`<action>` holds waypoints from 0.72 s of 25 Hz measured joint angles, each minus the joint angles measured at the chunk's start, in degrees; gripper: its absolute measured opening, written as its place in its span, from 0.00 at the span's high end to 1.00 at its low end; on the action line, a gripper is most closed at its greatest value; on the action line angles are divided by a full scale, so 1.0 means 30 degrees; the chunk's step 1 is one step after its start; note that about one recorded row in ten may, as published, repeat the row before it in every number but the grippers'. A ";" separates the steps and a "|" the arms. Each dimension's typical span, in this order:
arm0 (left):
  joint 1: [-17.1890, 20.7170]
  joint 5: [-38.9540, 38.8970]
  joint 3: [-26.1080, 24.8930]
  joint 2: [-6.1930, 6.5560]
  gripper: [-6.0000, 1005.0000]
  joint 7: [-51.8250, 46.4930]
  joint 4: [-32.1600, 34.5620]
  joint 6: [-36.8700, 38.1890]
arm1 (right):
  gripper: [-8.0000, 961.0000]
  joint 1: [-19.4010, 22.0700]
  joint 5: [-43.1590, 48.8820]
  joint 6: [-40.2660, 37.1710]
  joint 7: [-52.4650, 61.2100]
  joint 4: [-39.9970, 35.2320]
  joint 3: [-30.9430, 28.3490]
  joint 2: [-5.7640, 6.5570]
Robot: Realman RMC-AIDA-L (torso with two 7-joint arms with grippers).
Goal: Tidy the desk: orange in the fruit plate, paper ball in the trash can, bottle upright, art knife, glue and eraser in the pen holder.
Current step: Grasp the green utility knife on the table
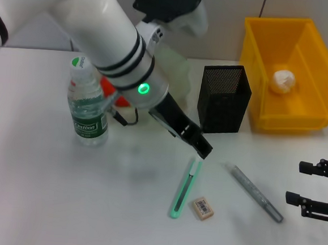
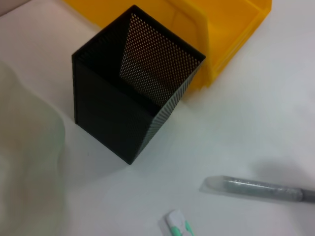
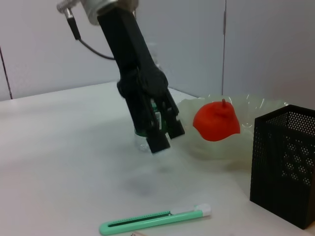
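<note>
Left claw (image 1: pixel 200 149), fingers parted and empty, is hung above the art knife (image 1: pixel 185 188) near the pen holder (image 1: pixel 224 99); a skewed descent could flick it into the eraser (image 1: pixel 202 208).

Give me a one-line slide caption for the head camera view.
Left gripper hovers open above the art knife, with eraser and glue lying on the desk.

A bright yellow plastic trash can (image 1: pixel 302 105) holds a white crumpled paper ball (image 1: pixel 283 79). The square pen holder (image 1: pixel 224 99) is black perforated mesh. A slim mint-green art knife (image 1: pixel 185 188) has a white tip, the thin glue stick (image 1: pixel 256 193) is silver-grey, and the small tan eraser (image 1: pixel 202 208) bears a barcode. The lumpy orange (image 3: pixel 216 121) is red-orange.
</note>
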State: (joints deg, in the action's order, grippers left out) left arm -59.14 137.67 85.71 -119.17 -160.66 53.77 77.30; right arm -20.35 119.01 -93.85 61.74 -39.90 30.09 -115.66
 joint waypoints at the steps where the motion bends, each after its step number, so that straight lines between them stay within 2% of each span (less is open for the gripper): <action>1: 0.0134 -0.0138 0.0631 -0.0001 0.16 0.0007 -0.0168 -0.0567 | 0.23 -0.0004 0.0001 0.0002 0.0010 -0.0001 -0.0002 -0.0001; 6: 0.0454 -0.0329 0.1967 0.0000 0.16 0.0023 -0.0263 -0.1739 | 0.23 -0.0012 0.0000 0.0083 0.0285 0.0014 -0.0039 0.0000; 18: 0.1324 -0.1395 0.3912 0.0000 0.16 0.0029 -0.0723 -0.4221 | 0.23 0.0006 -0.0002 0.0287 0.0651 0.0097 -0.0041 0.0068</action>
State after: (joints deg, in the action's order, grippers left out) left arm -55.16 133.48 97.44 -119.17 -160.57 51.60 64.63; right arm -20.33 119.00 -92.99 63.69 -39.61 29.97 -115.46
